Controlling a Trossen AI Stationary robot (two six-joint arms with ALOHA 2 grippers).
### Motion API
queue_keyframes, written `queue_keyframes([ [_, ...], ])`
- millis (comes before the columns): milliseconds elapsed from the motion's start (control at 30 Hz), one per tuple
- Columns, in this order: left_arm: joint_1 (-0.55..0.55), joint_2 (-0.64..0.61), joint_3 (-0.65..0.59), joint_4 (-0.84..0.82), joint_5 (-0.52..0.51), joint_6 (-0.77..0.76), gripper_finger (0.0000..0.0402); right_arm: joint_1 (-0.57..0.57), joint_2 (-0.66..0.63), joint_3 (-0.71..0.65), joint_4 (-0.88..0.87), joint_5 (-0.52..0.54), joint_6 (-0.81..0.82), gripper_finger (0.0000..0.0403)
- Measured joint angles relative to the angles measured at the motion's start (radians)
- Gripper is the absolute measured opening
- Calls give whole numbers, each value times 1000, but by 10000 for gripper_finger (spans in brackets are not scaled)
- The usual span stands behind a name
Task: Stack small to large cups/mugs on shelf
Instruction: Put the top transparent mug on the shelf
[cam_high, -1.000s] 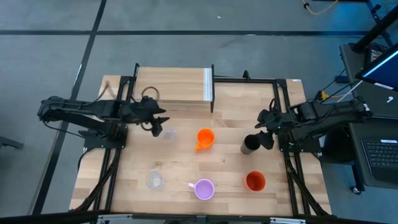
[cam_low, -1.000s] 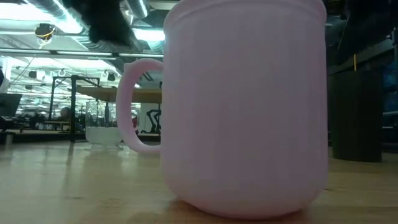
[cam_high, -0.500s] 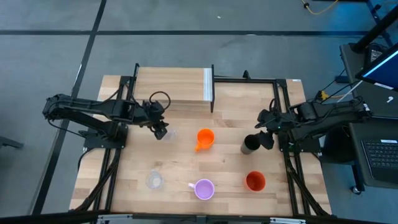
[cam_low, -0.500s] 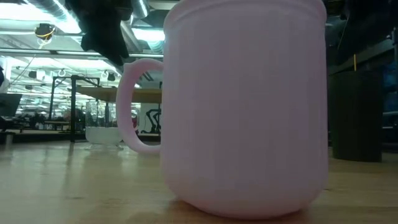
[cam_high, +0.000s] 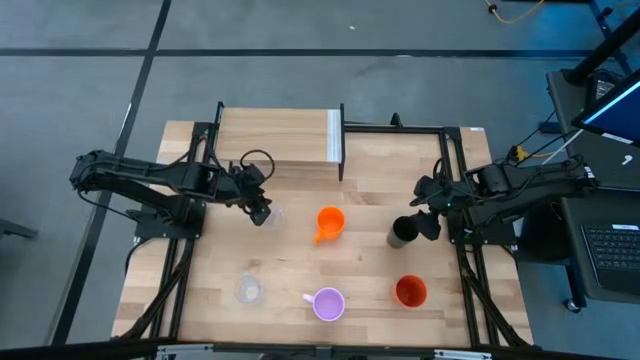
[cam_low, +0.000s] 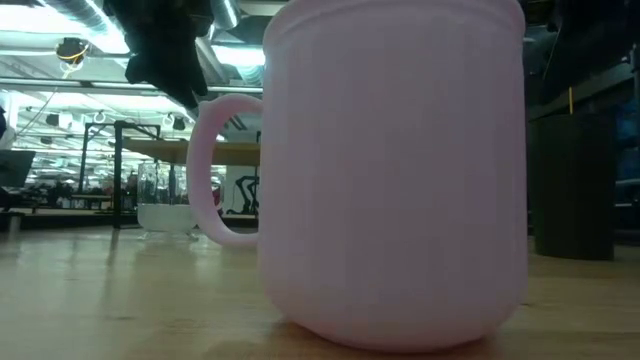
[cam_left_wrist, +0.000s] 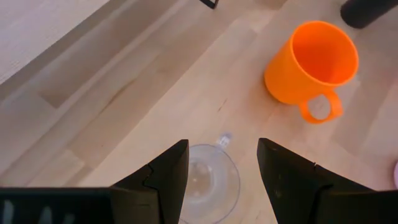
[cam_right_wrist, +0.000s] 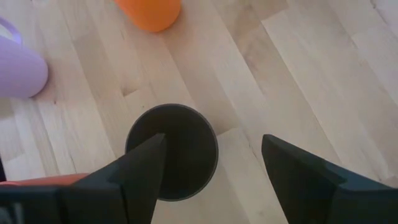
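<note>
Left gripper (cam_left_wrist: 217, 163) partly open above clear glass (cam_left_wrist: 208, 184), our right gripper (cam_right_wrist: 211, 163) spread wide around black tumbler (cam_right_wrist: 172, 152), nothing gripped, orange mug (cam_left_wrist: 313, 64) nearby.

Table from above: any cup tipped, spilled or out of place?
Nothing stands out. The orange handled mug, lilac handled mug, black tumbler, red-orange handleless cup and both clear glasses stand upright, apart, on the tabletop; no spill shows.
</note>
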Motion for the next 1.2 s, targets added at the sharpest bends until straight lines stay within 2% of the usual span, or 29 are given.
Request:
queue_keyframes([
  [433,-22,115,0,-9,-29,-159,185,0,0,-1,0,0,-2,266],
  [600,-21,154,0,-103,-36,-216,184,0,0,-1,0,0,-22,266],
  [767,-4,163,0,-200,13,-283,184,0,0,-1,0,0,-22,266],
  [1200,15,165,0,-220,52,-296,185,0,0,-1,0,4,-21,266],
])
